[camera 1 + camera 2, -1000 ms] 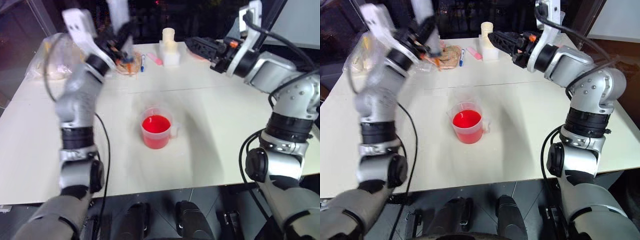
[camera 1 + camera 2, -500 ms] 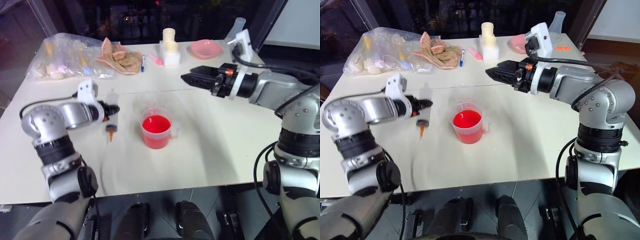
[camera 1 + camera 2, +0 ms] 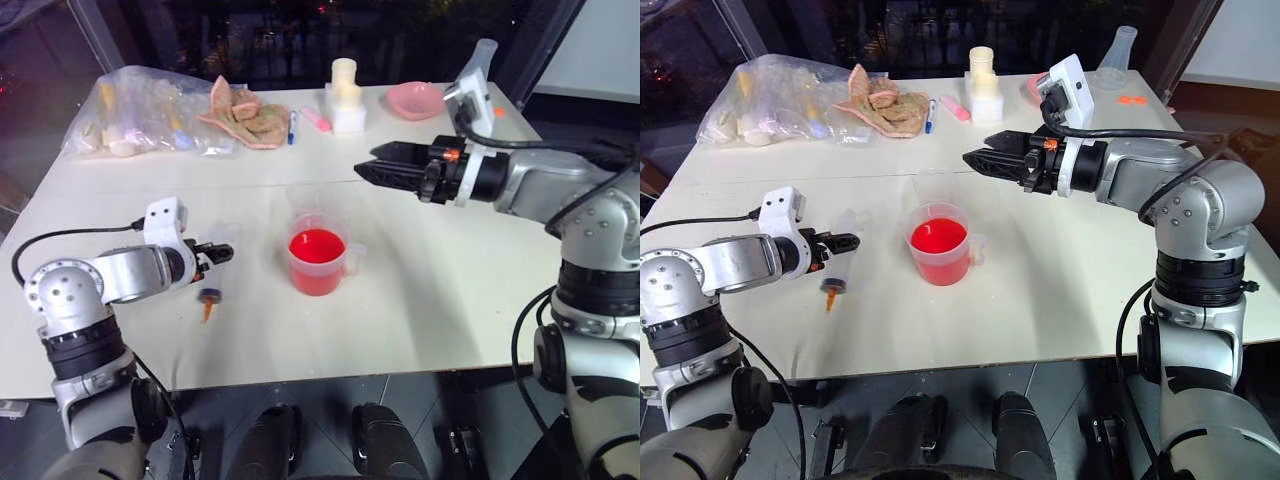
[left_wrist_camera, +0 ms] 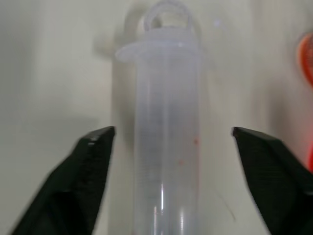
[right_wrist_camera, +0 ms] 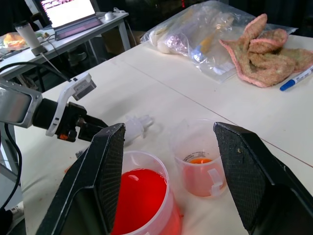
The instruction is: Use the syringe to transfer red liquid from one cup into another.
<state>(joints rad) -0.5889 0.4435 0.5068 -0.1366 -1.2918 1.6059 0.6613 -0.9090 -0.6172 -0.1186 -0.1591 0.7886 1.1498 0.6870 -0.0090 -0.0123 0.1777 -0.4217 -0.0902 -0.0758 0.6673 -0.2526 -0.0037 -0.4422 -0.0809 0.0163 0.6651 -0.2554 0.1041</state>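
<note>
The clear syringe (image 4: 166,147) lies on the white table (image 3: 450,290), its orange tip (image 3: 207,308) toward the front edge. My left gripper (image 3: 218,253) is low over it and open, one finger (image 4: 93,156) on each side with a gap to the tube. To its right stands the handled cup (image 3: 317,262) holding red liquid (image 3: 938,236). Just behind that is a smaller clear cup (image 5: 200,154) with a little reddish liquid at its bottom. My right gripper (image 3: 366,171) hovers open and empty above and behind the cups, pointing left.
Along the far edge lie a clear plastic bag (image 3: 150,110), a pink cloth (image 3: 245,112), a blue pen (image 3: 291,125), white containers (image 3: 345,100), a pink bowl (image 3: 415,98) and a clear flask (image 3: 1118,55). The table's front edge is close to the syringe tip.
My left arm came down from high at the back to the table. Its fingers, shut on the syringe earlier, have opened. The right gripper came down a little.
</note>
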